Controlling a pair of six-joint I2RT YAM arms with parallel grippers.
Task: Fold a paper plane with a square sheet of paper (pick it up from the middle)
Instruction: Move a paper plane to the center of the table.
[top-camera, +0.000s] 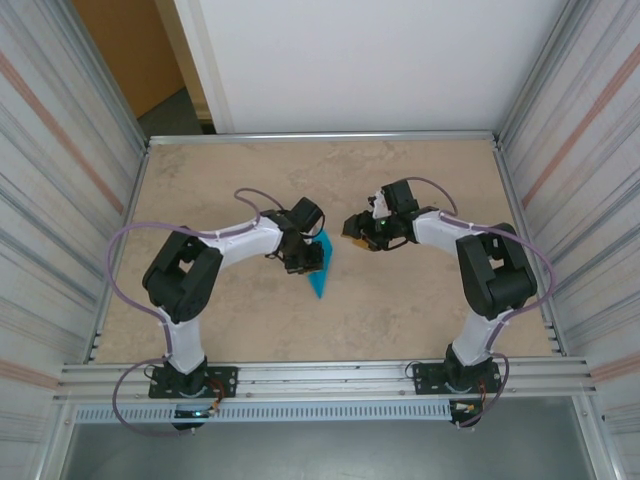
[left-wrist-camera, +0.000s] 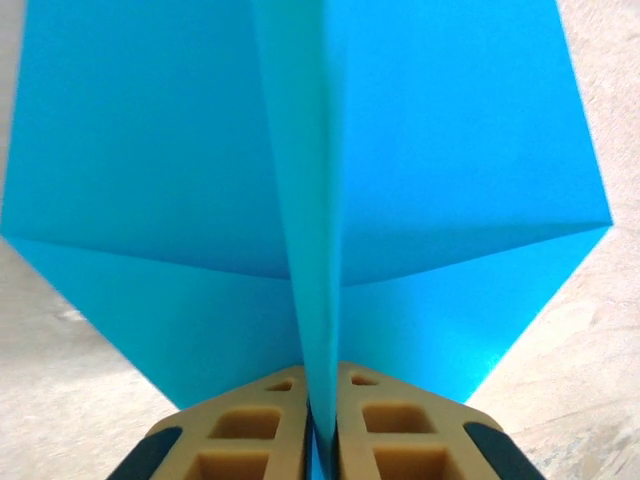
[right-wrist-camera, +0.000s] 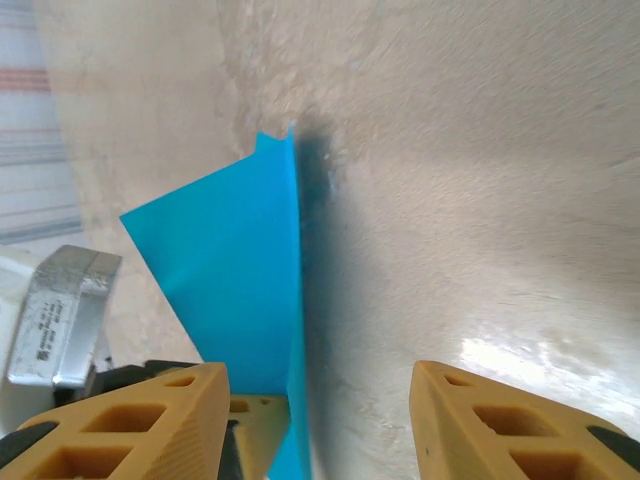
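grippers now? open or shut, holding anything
left gripper: closed, pinching the paper along its centre fold
right gripper: open, holding nothing

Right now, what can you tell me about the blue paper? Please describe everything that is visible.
The paper is thin, plain teal-blue and unmarked. It is folded into a pointed dart, with a raised centre crease and a flat wing on each side. The left fingers are shut on the crease and hold it near the middle of the table, tip toward the near edge. The right fingers stand open, not gripping it. Whether it touches the table I cannot tell.
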